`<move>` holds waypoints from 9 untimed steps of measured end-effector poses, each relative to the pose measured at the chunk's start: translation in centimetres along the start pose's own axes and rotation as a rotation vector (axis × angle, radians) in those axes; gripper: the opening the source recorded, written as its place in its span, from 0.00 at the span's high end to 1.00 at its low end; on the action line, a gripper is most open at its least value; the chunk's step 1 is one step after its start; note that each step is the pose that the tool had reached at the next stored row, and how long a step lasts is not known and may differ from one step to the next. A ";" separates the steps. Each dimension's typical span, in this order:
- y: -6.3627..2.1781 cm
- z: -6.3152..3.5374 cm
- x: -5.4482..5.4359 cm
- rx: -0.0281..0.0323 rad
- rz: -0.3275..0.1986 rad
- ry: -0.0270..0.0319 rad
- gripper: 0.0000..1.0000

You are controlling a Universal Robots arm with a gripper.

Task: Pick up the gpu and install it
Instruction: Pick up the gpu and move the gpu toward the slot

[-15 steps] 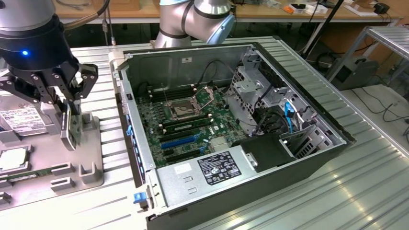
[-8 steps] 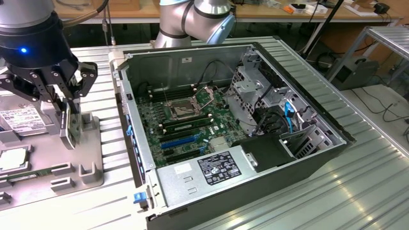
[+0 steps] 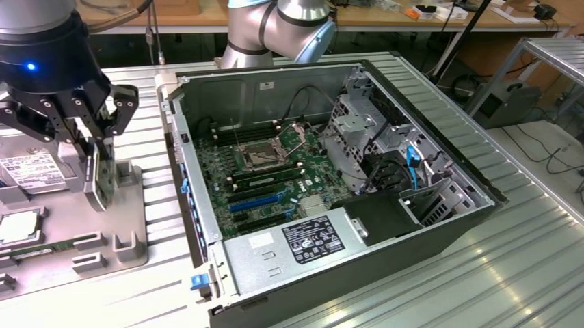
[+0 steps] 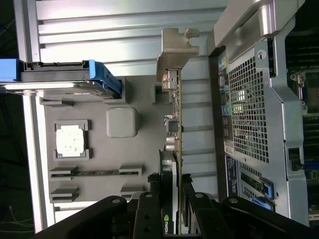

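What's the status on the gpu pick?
Gripper shut on gpu. Card upright, over gray tray. Not in open case yet.

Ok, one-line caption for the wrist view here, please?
Pincer clamped on the gpu, edge-on with its silver bracket at the far end, above the gray parts tray beside the computer case.

Under the gripper (image 3: 84, 143) you have the grey fixture tray (image 3: 128, 229), holding a labelled hard drive (image 3: 27, 171), a processor (image 4: 70, 139) and a memory stick (image 4: 94, 173). Beside the gripper lies the open computer case (image 3: 273, 78), its motherboard (image 3: 264, 171) exposed.
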State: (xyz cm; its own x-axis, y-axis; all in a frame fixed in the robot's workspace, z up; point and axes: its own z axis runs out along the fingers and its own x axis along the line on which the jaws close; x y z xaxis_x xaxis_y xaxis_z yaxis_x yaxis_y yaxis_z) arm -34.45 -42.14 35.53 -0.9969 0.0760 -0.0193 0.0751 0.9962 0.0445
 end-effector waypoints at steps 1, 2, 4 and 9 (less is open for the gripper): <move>0.00 -0.04 0.0 0.0000 0.000 0.0000 0.73; 0.00 -0.11 0.0 0.0000 0.000 0.0000 0.73; 0.01 -0.26 0.0 0.0000 0.000 0.0000 0.73; 0.03 -0.67 0.0 0.0000 0.000 0.0001 0.73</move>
State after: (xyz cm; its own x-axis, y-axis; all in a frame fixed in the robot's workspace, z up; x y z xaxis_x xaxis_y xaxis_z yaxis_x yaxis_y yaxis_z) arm -34.45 -42.14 36.20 -0.9969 0.0760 -0.0192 0.0751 0.9962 0.0444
